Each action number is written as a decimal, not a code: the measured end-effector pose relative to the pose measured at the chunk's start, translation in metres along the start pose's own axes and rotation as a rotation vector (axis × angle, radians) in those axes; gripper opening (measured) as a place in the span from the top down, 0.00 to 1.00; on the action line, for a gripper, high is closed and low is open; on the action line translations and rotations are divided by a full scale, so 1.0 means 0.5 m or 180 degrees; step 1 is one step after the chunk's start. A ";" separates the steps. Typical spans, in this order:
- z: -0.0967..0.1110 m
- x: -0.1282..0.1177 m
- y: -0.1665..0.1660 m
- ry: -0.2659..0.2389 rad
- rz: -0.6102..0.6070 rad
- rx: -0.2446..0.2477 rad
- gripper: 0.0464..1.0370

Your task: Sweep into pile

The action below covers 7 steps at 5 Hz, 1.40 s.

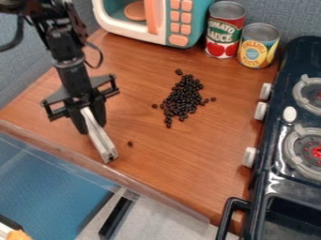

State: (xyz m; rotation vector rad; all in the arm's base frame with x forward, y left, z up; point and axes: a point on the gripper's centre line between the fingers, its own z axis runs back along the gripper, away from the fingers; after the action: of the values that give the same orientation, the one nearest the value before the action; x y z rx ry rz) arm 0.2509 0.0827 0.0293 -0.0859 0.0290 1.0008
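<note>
Arm (pixel 71 72): matte black, jointed | cable (pixel 101 57): black, looped | bracket (pixel 59 97): dark grey, angular | fingers (pixel 79 123): black

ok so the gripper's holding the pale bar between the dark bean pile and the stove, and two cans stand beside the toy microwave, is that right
Not quite: in the camera view, the gripper holds the pale bar on the side of the bean pile away from the stove. The two cans do stand beside the microwave.

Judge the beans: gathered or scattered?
Mostly gathered: most beans lie in one heap; a few strays lie around it, and one bean sits nearer the bar.
</note>
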 end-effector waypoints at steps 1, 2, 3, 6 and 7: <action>-0.016 -0.003 0.000 -0.0019 0.0038 0.0117 0.71; -0.020 0.002 -0.010 -0.0021 0.0044 0.0122 0.71; -0.021 0.012 -0.047 0.0028 0.0128 0.0064 0.71; -0.018 0.049 -0.199 0.0084 0.0299 -0.0136 0.71; -0.012 0.035 -0.220 0.0115 0.0152 -0.0170 0.71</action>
State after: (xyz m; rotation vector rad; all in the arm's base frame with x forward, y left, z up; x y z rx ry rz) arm 0.3530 0.0379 0.0287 -0.1526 0.0375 1.0480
